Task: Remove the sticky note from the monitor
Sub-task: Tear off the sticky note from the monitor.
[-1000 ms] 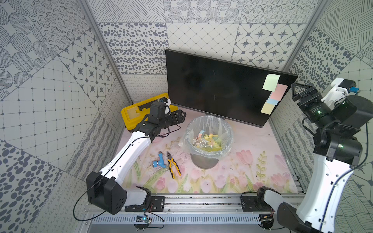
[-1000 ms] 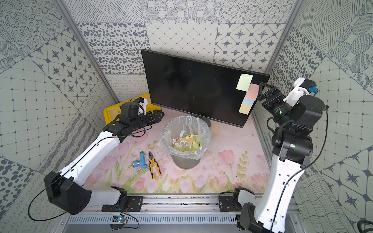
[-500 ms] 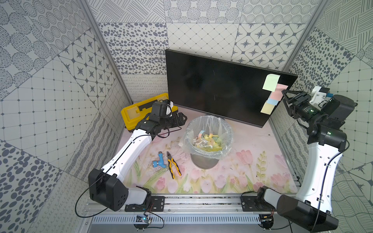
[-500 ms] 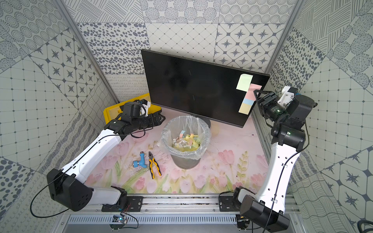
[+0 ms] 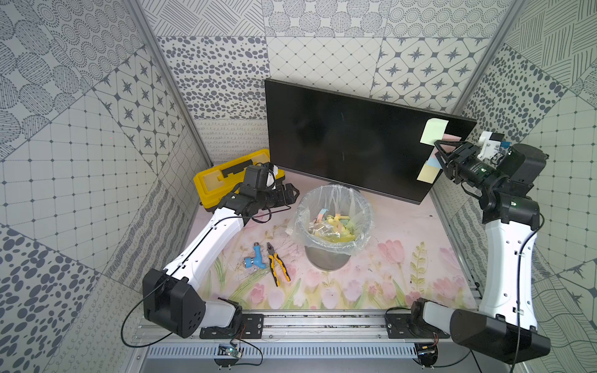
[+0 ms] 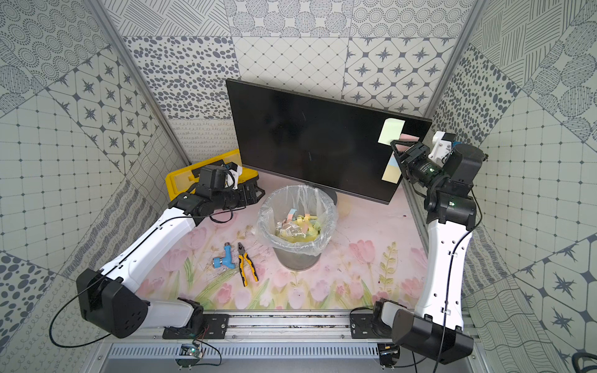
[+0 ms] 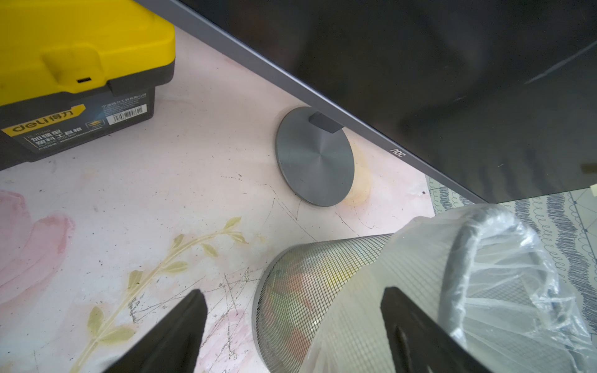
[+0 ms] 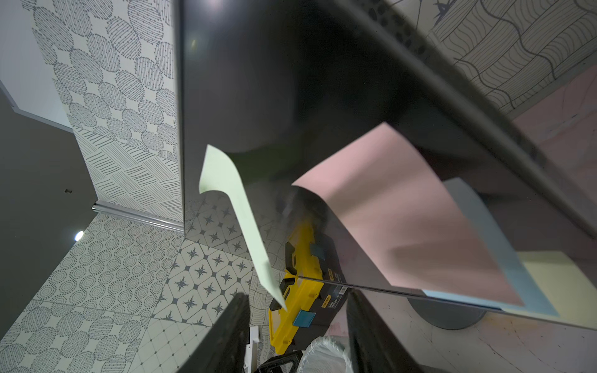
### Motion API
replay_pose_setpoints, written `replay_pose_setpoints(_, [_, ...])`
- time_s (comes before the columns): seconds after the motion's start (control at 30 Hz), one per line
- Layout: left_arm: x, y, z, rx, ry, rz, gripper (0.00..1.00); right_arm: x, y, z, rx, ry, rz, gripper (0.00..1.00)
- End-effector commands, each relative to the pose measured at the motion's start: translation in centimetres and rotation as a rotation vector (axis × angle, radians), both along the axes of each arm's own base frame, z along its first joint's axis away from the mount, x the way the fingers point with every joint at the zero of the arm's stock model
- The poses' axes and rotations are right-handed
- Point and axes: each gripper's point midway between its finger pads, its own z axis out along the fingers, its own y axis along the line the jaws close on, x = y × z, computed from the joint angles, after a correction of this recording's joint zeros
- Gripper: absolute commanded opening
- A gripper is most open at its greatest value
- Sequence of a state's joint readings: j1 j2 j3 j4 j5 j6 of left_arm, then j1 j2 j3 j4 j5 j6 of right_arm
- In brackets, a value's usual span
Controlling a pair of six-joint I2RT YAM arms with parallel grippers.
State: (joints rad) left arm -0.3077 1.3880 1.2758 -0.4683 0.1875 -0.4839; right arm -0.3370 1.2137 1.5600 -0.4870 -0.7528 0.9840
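Your right claw (image 8: pixel 295 294) stands part open with nothing pinched. The curled free corner of the green sticky note (image 8: pixel 239 206) hangs in the gap between its fingers, and as far as the wrist view shows it touches neither. Just ahead of the claw the pink sticky note (image 8: pixel 403 210) bows off the monitor (image 5: pixel 349 142). A blue sticky note (image 8: pixel 497 226) and a yellow sticky note (image 5: pixel 426 174) sit below it, all along the screen edge nearest this arm. None of them is off yet.

Watch the closing. With only a corner tip between the fingers, the paper may slip out or tear when you pull. If you drive further in, you may catch the pink one as well, or press the fingers against the glass and rock the monitor on its round stand (image 7: pixel 315 158).

Far across the worktop (image 5: pixel 403 258) from this claw, your left claw (image 7: pixel 292 292) stands wide open and empty, low beside the lined bin (image 5: pixel 332 219). A freed note could miss the bin if you release it early.
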Motion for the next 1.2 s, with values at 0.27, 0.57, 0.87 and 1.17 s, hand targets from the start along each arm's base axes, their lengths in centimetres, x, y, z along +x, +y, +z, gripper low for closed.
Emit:
replay_pose_setpoints(0.27, [-0.7, -0.9, -0.3, -0.034, 0.021, -0.040, 0.89, 1.5, 0.3, 2.6, -0.058, -0.086, -0.005, 0.44])
replay_pose_setpoints(0.57, [-0.7, -0.8, -0.1, -0.022, 0.013, -0.040, 0.89, 1.2, 0.6, 3.5, -0.087, -0.121, -0.039, 0.14])
replay_pose_setpoints(0.87, [-0.9, -0.8, 0.4, -0.019, 0.002, -0.051, 0.90, -1.1, 0.8, 3.7, -0.108, -0.145, -0.064, 0.00])
replay_pose_setpoints(1.17, [-1.7, -2.0, 1.3, -0.078, 0.034, -0.111, 0.90, -4.6, 4.4, 2.0, -0.146, -0.140, 0.038, 0.00])
